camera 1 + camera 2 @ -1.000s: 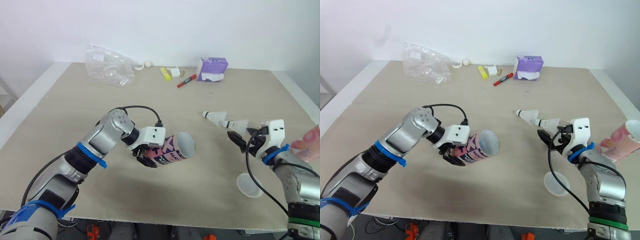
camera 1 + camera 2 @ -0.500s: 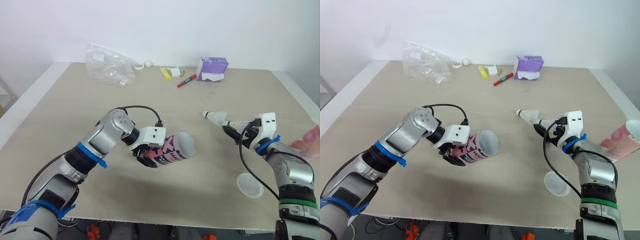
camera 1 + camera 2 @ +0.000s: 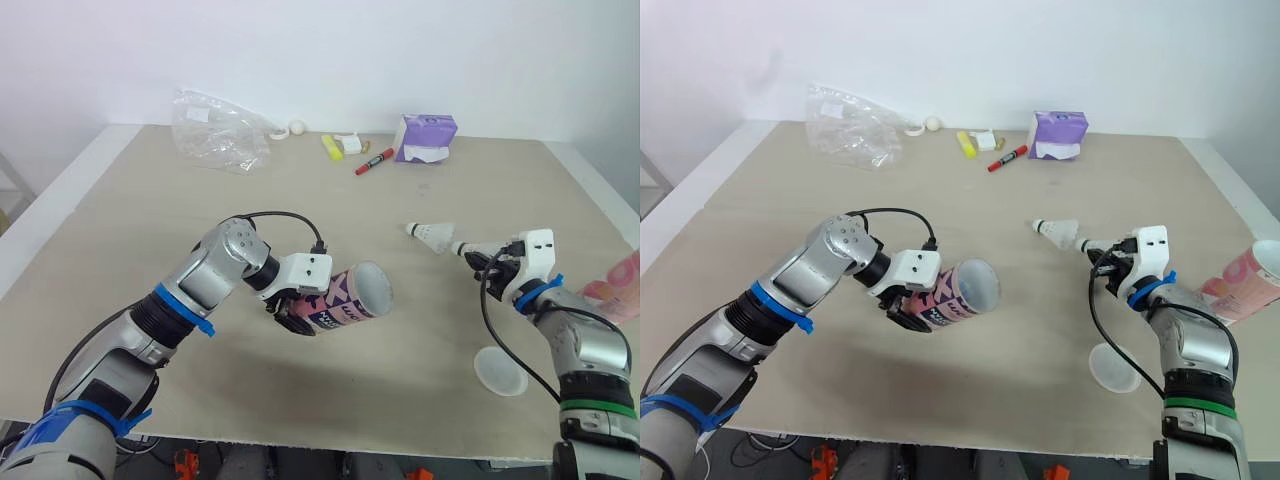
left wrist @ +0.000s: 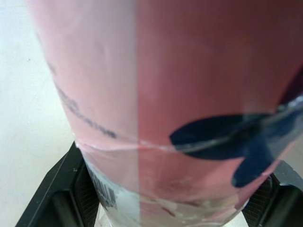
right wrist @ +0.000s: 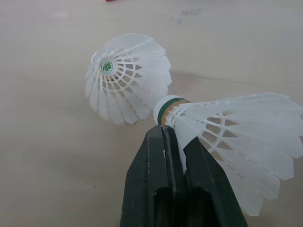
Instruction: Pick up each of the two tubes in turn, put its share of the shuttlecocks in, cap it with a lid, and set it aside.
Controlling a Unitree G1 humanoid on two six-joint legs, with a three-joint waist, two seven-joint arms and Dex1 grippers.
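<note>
The held tube (image 3: 352,296) is left of the lying shuttlecock (image 3: 430,233), lid (image 3: 498,370) front-right (second tube (image 3: 1240,285) far right).

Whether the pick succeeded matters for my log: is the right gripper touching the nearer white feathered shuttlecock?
Touching. In the right wrist view the right gripper is shut on the white feathered shuttlecock just behind its cork.

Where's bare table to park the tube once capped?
Biggest free patch: middle of the table, bordered by the bag, marker and held tube. Also front centre, between held tube and lid. Crowded: right side, with loose shuttlecock, lid and second tube.
</note>
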